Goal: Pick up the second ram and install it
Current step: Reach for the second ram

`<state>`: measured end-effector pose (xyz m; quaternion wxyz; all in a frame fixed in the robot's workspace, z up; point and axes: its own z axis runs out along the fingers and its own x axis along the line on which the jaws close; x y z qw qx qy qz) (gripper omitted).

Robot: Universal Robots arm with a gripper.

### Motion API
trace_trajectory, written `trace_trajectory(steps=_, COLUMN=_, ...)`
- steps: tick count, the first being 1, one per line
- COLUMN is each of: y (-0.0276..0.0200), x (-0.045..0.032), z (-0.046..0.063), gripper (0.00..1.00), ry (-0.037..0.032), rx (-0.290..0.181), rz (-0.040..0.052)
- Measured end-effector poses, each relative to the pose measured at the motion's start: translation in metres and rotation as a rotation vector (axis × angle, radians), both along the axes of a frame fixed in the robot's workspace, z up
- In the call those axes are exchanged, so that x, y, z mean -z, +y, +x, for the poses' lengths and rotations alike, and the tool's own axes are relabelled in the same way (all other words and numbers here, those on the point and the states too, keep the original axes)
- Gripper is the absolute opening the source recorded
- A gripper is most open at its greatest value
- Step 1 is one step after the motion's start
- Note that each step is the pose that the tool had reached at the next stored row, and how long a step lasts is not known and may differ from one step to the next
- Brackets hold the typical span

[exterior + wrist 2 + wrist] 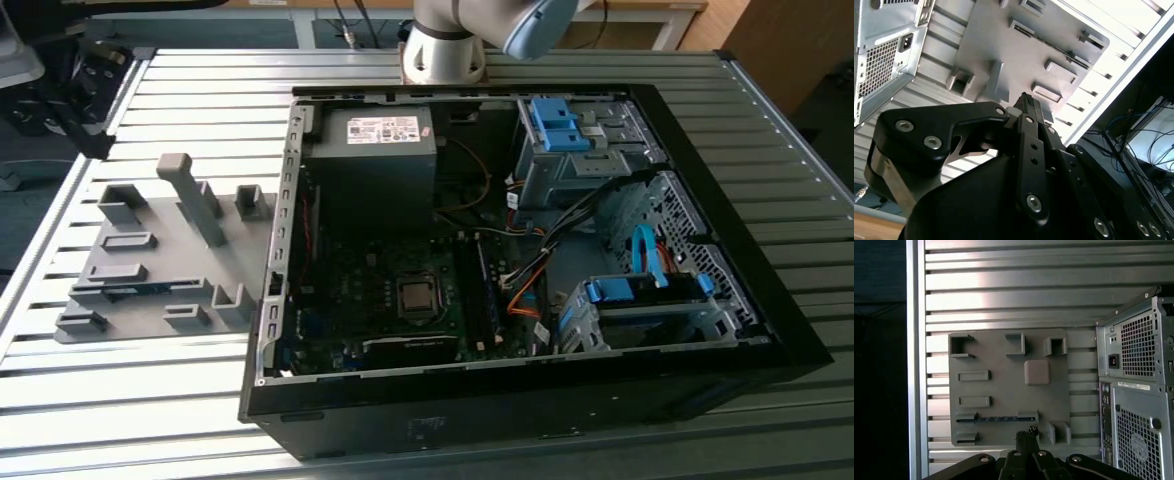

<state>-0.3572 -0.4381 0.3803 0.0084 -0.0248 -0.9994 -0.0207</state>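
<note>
Memory of this kind is light and stiff but delicate. The second ram [996, 418] is a thin board that probably tolerates no bending, and its chips and contact edge are best not pinched. It stands on edge as a dark strip, so the soundest hold is likely across its two flat faces, near mid-length on the exposed upper edge.

It sits in a long slot of the grey holder tray [1004, 390], with a low block at each end. In the exterior view the tray lies at the left of the frame on the slatted table [160, 80], just beside the open computer case [787, 330]. The strip runs across the tray's lower-left part.

The pincer [1026, 434] hangs well above the tray in both wrist views and touches nothing. In the first wrist view its tips show against the tray just beside one end of the strip, but they are clearly apart from it in height. Its fingers look drawn together, with nothing between them.
</note>
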Motion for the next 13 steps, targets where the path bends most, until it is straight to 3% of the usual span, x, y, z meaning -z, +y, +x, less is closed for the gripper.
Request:
trace_trajectory(steps=9, y=-0.0082, x=0.0029, z=-0.026, gripper=0.11, ry=-0.0002, rx=0.000, rz=0.0001)
trace_trajectory(steps=13, y=-0.0094, x=0.0033, z=-0.027, gripper=0.11, ry=0.0001, rx=0.000, rz=0.0001)
